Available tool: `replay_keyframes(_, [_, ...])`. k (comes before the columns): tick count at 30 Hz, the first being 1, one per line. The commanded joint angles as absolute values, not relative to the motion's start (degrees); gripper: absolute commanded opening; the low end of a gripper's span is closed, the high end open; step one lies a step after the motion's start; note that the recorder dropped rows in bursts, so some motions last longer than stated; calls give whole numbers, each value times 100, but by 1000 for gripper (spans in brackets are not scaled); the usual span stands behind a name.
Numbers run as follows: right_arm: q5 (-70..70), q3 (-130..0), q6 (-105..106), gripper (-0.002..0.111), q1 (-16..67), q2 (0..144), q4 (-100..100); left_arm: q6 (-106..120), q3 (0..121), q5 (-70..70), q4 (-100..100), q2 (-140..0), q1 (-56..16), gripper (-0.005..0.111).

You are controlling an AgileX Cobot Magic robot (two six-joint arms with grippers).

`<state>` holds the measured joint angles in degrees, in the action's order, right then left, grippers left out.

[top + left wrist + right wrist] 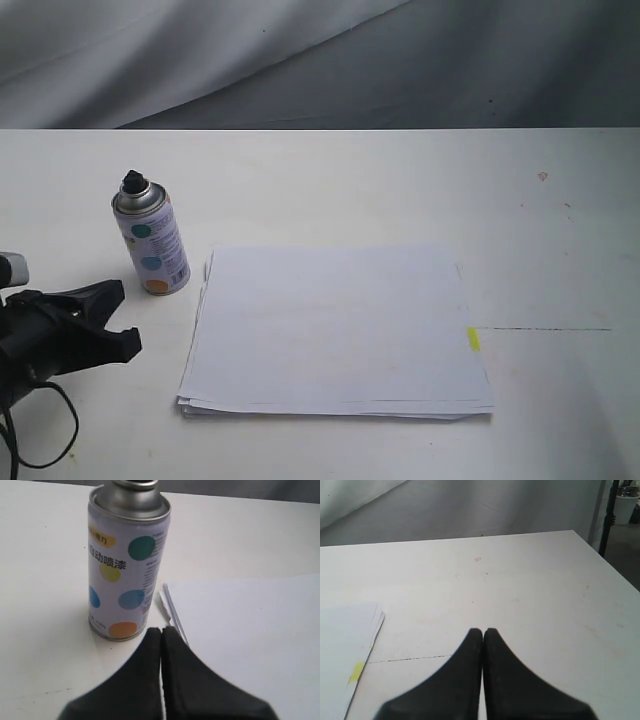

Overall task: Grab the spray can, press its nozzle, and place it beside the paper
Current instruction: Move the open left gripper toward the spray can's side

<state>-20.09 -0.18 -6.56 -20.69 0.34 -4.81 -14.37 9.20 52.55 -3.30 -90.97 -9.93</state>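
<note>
The spray can point(152, 245) stands upright on the white table at the left, its label showing teal, blue and orange dots. Its black nozzle point(133, 181) tops the silver dome. The paper point(335, 330) lies flat just right of the can, with a yellow tab point(473, 339) on its right edge. My left gripper point(112, 320) sits low at the near left, short of the can. In the left wrist view it point(161, 630) is shut and empty, its tips just short of the can point(127, 565) and the paper's corner point(172, 617). My right gripper point(483, 630) is shut and empty over bare table.
A thin dark line point(545, 328) runs across the table right of the paper. Grey cloth point(300, 60) hangs behind the table's far edge. In the right wrist view the paper's edge point(370, 630) lies off to one side, and the table's side edge point(607, 565) shows.
</note>
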Motion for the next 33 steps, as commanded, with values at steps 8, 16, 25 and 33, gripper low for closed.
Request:
replay_keyframes(8, [-2016, 0, -637, 0, -2057, 0, -465, -1637, 904, 6710, -516, -10311, -1023, 1])
replay_keyframes(16, [-2016, 0, -637, 0, -2057, 0, -465, -1655, 1101, 6996, -531, -10719, -1023, 1])
replay_keyframes(25, [-2016, 0, -637, 0, -2057, 0, -465, -1285, 1630, 6831, -437, -10945, -1023, 1])
replay_keyframes(33, [-2016, 0, -637, 0, -2057, 0, -465, -1001, 1631, 6912, 261, -10945, -1023, 1])
